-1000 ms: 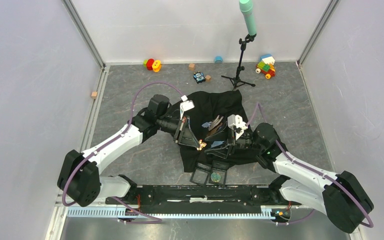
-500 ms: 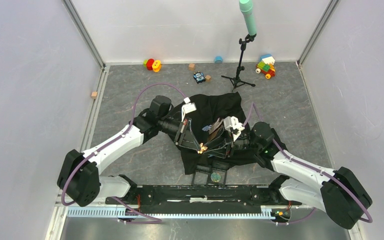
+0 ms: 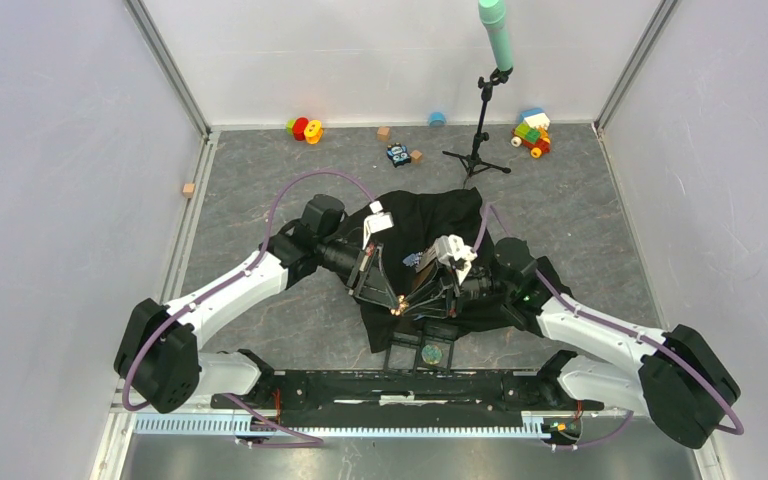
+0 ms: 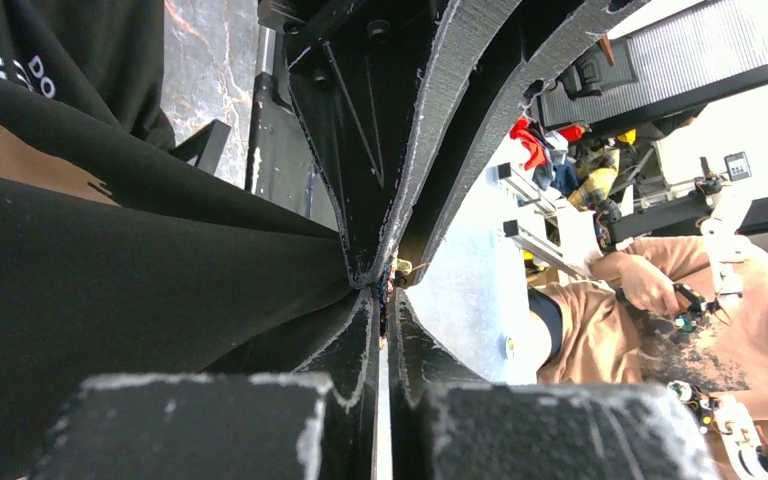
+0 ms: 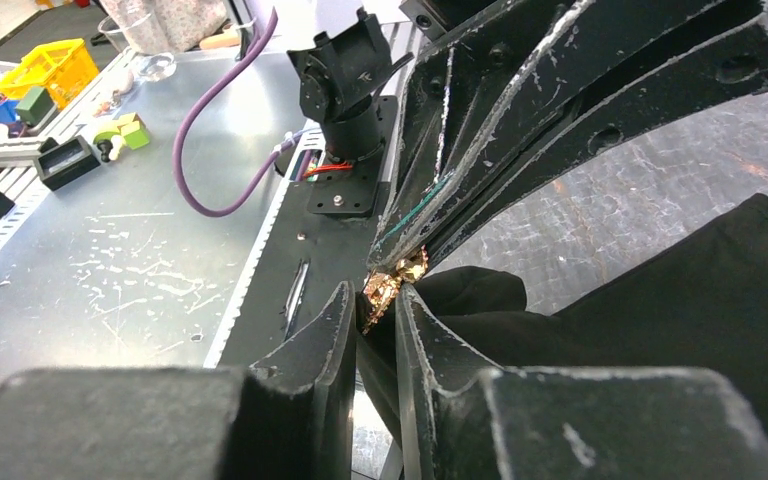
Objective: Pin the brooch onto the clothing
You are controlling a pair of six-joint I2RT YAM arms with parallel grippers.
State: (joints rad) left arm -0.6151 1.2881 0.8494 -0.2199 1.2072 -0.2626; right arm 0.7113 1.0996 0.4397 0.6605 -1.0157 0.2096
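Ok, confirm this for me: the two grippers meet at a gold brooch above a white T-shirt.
Not white: the top view shows the T-shirt is black. The rest stands: the left gripper and right gripper meet at a gold brooch above it.

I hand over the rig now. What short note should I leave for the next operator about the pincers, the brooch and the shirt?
Left pincer: shut on the brooch, over the near part of the T-shirt.
Right pincer: shut, tips at the brooch; what it grips is unclear.
Done: brooch is lifted and at the cloth.
Left: pin not visibly through the fabric; fasten it, then release.
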